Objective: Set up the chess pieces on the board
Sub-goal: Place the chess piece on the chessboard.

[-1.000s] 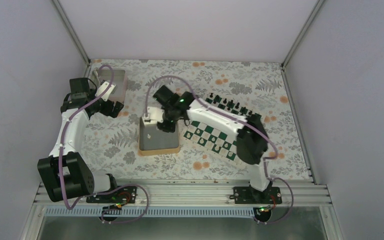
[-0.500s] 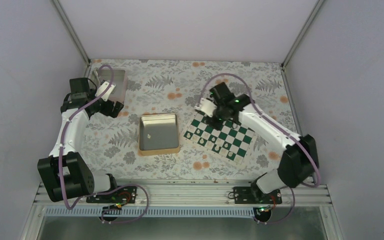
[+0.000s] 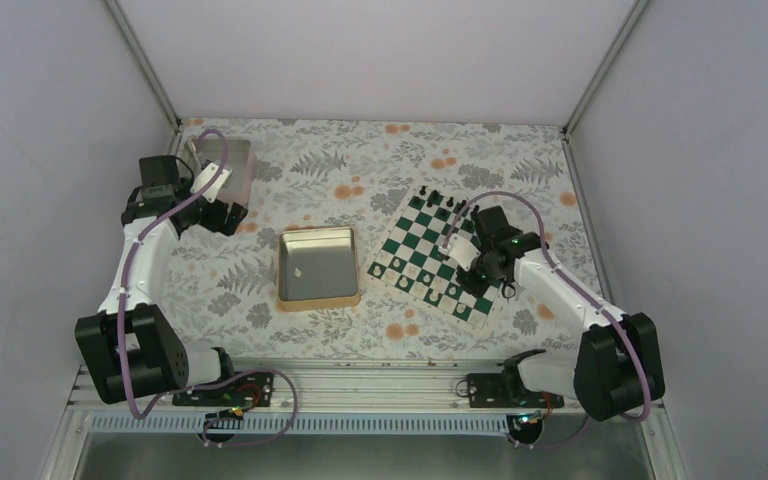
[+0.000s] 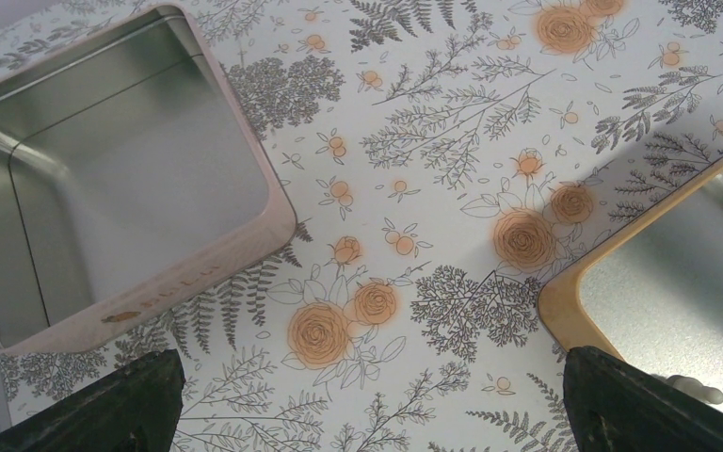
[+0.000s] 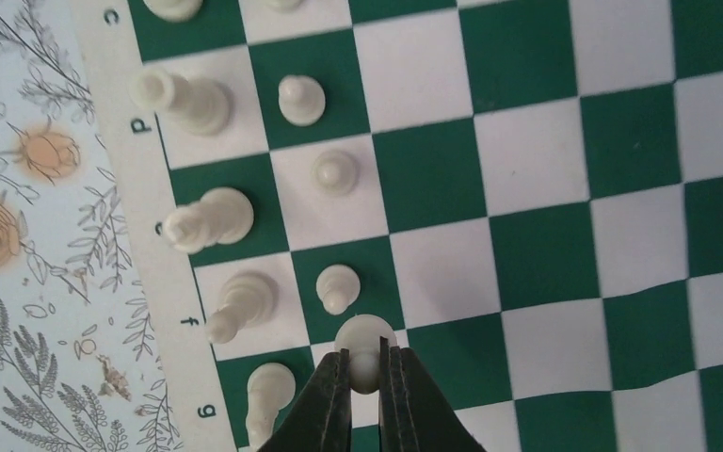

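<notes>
The green and white board (image 3: 422, 243) lies right of centre. My right gripper (image 3: 481, 274) hovers over its near right edge, shut on a cream pawn (image 5: 365, 350) just above the square by the letter g. Several white chess pieces (image 5: 209, 218) stand in two rows along that edge, among them a pawn (image 5: 337, 287) right beside the held one. My left gripper (image 3: 223, 214) stays far left, open over bare cloth, its fingers (image 4: 104, 410) at the bottom corners of the left wrist view. One white piece (image 3: 300, 272) lies in the gold-rimmed tin (image 3: 318, 300).
A pinkish square tray (image 3: 228, 160) sits at the back left, its rim (image 4: 198, 273) near my left gripper. The tin's gold rim (image 4: 565, 301) shows at the right of the left wrist view. Black pieces (image 3: 450, 205) line the board's far edge.
My right arm has swung from over the tin across to the board's near right edge, carrying the pawn. The left arm has not moved.
</notes>
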`<action>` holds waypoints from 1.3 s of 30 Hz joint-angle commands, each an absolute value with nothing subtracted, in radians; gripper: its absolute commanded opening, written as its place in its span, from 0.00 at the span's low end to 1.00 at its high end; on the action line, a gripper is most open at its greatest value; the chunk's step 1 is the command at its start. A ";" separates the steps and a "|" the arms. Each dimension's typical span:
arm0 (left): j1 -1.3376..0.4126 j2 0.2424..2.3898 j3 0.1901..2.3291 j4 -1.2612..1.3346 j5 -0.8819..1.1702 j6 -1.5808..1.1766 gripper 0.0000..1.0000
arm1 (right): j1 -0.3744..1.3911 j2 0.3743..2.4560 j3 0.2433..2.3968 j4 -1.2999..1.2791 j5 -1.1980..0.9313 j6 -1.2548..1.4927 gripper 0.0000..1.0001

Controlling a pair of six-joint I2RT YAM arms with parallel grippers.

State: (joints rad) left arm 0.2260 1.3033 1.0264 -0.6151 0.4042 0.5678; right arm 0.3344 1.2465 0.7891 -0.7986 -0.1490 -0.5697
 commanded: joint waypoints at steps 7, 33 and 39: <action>0.224 1.310 1.046 -0.611 0.426 0.575 1.00 | 0.242 1.214 0.675 -0.710 -0.210 -0.657 0.07; 0.221 1.330 1.045 -0.611 0.415 0.576 1.00 | 0.185 1.256 0.623 -0.748 -0.236 -0.724 0.08; 0.219 1.330 1.044 -0.609 0.412 0.578 1.00 | 0.184 1.274 0.620 -0.752 -0.243 -0.731 0.08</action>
